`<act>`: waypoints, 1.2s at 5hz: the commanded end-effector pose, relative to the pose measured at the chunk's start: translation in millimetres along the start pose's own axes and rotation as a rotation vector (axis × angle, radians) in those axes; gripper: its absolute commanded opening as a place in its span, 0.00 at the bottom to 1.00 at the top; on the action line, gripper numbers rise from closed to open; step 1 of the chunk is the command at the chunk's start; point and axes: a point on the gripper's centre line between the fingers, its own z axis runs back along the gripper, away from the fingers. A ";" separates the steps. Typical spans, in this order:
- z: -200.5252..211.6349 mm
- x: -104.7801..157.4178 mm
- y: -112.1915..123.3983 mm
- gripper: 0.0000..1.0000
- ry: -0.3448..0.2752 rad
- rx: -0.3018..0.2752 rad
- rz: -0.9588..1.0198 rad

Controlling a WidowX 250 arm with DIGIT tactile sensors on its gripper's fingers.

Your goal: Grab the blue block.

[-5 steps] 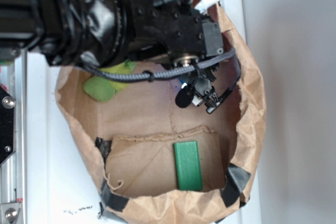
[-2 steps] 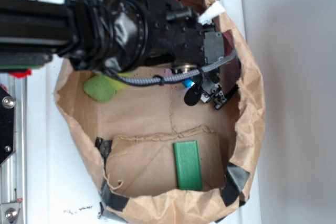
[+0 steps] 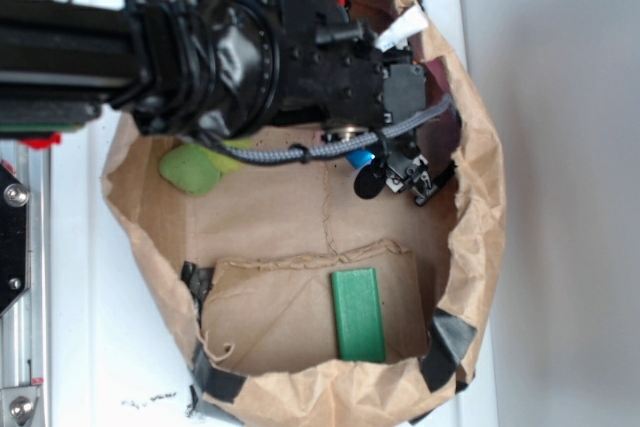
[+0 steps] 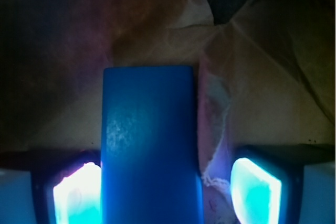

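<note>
Wrist view shows the blue block lying on the paper bag floor between the jaws, which stand apart; torn paper by the right pad could get pinched too.

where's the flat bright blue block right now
In the wrist view the flat bright blue block lies on the brown paper bag between the gripper fingers; from the exterior view only a blue sliver shows under the arm.
</note>
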 end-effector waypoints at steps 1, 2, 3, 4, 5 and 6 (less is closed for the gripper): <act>1.4 0.1 2.8 0.00 0.012 0.007 0.007; 1.7 -0.2 2.6 0.00 0.005 0.011 0.008; 2.6 0.0 2.7 0.00 0.007 0.024 0.013; 9.5 1.0 4.9 0.00 0.026 0.044 0.024; 29.2 0.6 10.2 0.00 0.065 0.043 0.023; 56.6 -2.7 13.9 0.00 0.091 0.038 0.023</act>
